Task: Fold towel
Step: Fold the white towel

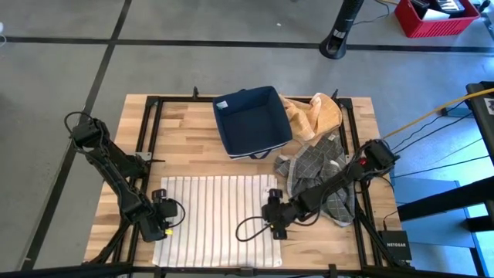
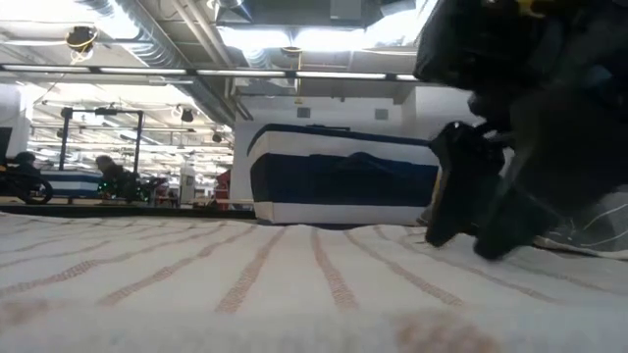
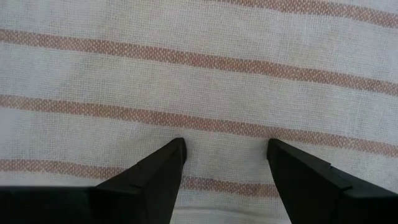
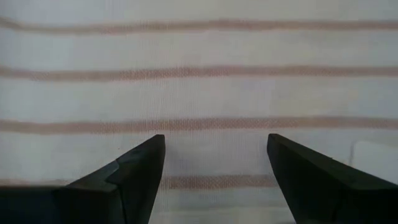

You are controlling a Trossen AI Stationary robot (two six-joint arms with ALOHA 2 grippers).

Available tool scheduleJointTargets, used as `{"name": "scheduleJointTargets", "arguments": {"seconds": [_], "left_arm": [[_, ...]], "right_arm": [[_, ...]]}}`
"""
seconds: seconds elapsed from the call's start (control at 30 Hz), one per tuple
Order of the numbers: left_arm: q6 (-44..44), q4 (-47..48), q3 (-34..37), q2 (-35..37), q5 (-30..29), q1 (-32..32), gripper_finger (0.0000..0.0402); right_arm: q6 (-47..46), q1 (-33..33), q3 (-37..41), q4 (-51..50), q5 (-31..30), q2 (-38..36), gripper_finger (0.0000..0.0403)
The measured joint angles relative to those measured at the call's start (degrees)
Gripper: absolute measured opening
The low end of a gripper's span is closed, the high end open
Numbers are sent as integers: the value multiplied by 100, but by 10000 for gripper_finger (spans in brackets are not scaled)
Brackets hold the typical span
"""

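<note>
While you look down from above, you can see the striped towel (image 1: 218, 218) lying flat on the wooden table (image 1: 185, 139), spread out between your two grippers. Your left gripper (image 1: 168, 215) sits low at the towel's left edge, and its two dark fingers (image 3: 155, 180) are spread apart with nothing between them but the cloth below. Right under those fingers, the towel (image 3: 199, 74) shows white weave with pale red stripes running across. Your right gripper (image 1: 272, 216) sits low at the towel's right edge, and its fingers (image 4: 134, 177) are spread wide too, holding nothing. Under them you see the same striped towel (image 4: 199, 93), just beside the tips. Past your right fingers, farther back on the table, sits a dark blue box (image 1: 252, 121) with its open side up. Beside that box lies an orange cloth (image 1: 312, 116), and a gray checked cloth (image 1: 316, 174) is bunched under your right arm. From the low view, the towel (image 2: 245, 284) fills the front, the blue box (image 2: 343, 186) stands behind it, and one dark gripper (image 2: 491, 206) comes down onto the cloth.
</note>
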State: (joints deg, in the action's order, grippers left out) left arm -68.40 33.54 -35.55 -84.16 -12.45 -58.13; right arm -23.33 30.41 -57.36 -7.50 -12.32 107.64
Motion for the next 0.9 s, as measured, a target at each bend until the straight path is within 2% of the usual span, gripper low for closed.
{"name": "scheduleJointTargets", "arguments": {"seconds": [0.43, 0.53, 0.7, 0.9], "left_arm": [[298, -16, 0, -7, 23, 4, 227], [222, 0, 0, -7, 26, 4, 227], [142, 26, 0, -7, 42, 4, 207], [210, -24, 0, -7, 134, 11, 126]], "right_arm": [[-76, 0, -33, -253, 23, 167, 286], [-210, 0, -33, -439, 5, 170, 275], [-352, -4, -31, -671, -6, 170, 217], [-345, -4, -24, -721, -14, 170, 115]]}}
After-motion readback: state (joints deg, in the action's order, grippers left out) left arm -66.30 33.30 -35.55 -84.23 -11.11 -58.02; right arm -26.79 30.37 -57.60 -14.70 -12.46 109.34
